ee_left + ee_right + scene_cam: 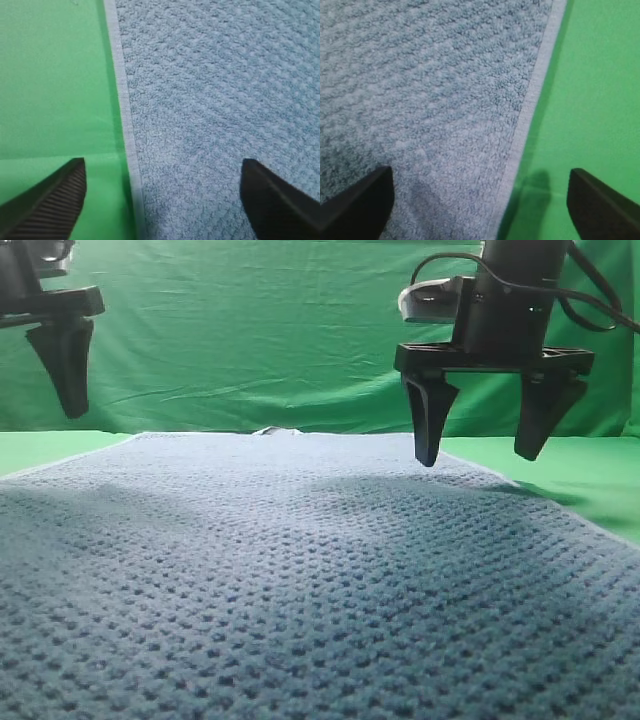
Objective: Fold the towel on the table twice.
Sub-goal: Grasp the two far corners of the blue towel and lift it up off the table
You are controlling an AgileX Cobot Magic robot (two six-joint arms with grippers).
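Your towel (300,580) lies spread flat on the green tabletop (590,475), its blue-grey waffle weave filling most of the exterior high view, with a small tag (272,430) poking up at the far edge. Your right pincer (482,455) hangs above the towel's right side with its jaws spread wide and nothing between them; one dark finger (430,420) points down over the cloth near its border, the other (545,418) over the bare green surface. From the right wrist camera you see the pale hem (527,107) running between the two fingertips, so the pincer straddles that edge without touching it. Your left pincer (162,200) is likewise wide apart and empty: in its wrist view one ridged fingertip (55,200) sits over the green tabletop and the other over the towel, with the hem between them. In the exterior view only one left finger (62,360) shows, raised at the upper left before the wrinkled green backdrop (250,330).
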